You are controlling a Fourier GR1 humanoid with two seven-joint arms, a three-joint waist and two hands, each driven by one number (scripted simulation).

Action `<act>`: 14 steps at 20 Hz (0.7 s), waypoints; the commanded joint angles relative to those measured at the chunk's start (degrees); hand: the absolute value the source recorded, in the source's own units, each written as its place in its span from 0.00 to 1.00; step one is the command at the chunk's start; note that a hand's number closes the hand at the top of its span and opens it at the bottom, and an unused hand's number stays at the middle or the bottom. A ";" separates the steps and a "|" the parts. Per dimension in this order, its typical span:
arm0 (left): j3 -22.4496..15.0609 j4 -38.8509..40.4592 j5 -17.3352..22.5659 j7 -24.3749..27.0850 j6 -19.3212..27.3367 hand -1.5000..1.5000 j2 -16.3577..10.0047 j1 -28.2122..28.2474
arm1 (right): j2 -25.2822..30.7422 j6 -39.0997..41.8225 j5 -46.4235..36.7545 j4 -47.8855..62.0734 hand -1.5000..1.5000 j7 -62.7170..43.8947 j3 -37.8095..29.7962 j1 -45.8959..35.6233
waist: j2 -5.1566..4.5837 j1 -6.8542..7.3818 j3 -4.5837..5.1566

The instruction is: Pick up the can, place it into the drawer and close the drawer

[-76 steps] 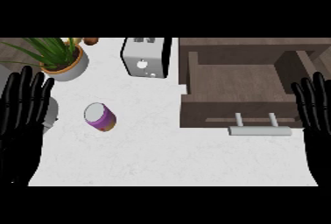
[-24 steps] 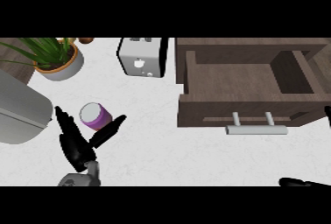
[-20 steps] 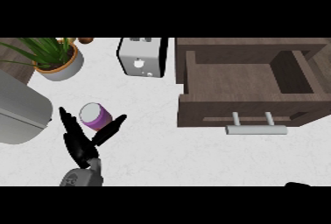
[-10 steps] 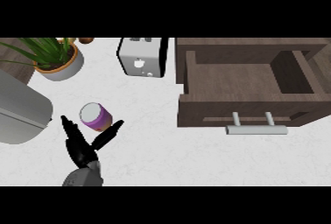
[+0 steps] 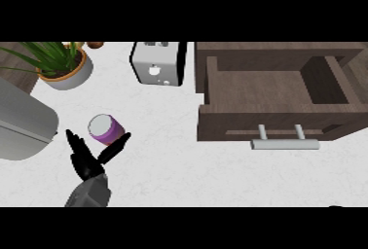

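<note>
Hovering just below the can (image 5: pixel 105 129) in the lower left of the frame, the left hand (image 5: pixel 90 168) has its fingers spread wide in a V. One dark finger points up on the can's left and another slants up toward its right side. They look very near the purple wall, but I cannot tell whether either touches it, and nothing is curled round it yet.

The can stands on the white surface (image 5: pixel 215 175), its pale top facing up. It lies between a big grey rounded object (image 5: pixel 22 124) at the left edge and the wooden drawer (image 5: pixel 273 92) at the right, and is well apart from the drawer. The drawer is pulled open, with its pale bar handle (image 5: pixel 284 143) on the near front. A toaster (image 5: pixel 158 63) and a potted plant (image 5: pixel 64 68) sit along the top.

Judging by its look, the can is small, stiff and fairly light. Its smooth round side could slip or roll if nudged off centre. The sensible hold is round the middle of the purple wall, thumb opposite fingers, keeping it upright.
</note>
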State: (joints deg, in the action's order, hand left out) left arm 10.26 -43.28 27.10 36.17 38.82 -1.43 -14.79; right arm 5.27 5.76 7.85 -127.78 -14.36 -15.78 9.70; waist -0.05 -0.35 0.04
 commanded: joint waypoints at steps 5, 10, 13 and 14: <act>5.91 16.04 1.35 8.91 -6.66 0.00 -2.14 -8.21 | 1.45 2.88 1.84 0.35 0.00 0.13 -2.69 0.21 | -0.08 -0.34 0.01; 4.01 19.16 0.29 3.13 -11.58 0.00 -5.72 -13.04 | 1.02 0.48 2.31 -3.03 0.00 -4.35 -2.20 -1.90 | -0.15 -0.65 0.04; 4.29 19.31 0.27 7.31 -11.11 0.00 -2.53 -13.24 | -0.81 -1.29 -1.08 -0.10 0.00 -2.42 -0.53 -3.88 | -0.11 -0.26 0.01; 4.93 22.13 0.51 7.67 -15.78 1.00 -4.76 -13.28 | 1.93 1.83 2.29 2.58 0.00 -0.50 -4.05 -3.49 | -0.20 -0.49 0.02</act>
State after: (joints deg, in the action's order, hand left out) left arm 14.08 -26.15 27.43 41.61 27.61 -5.11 -25.50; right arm 5.61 6.00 8.08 -127.91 -16.42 -17.39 7.24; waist -0.13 -0.61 0.05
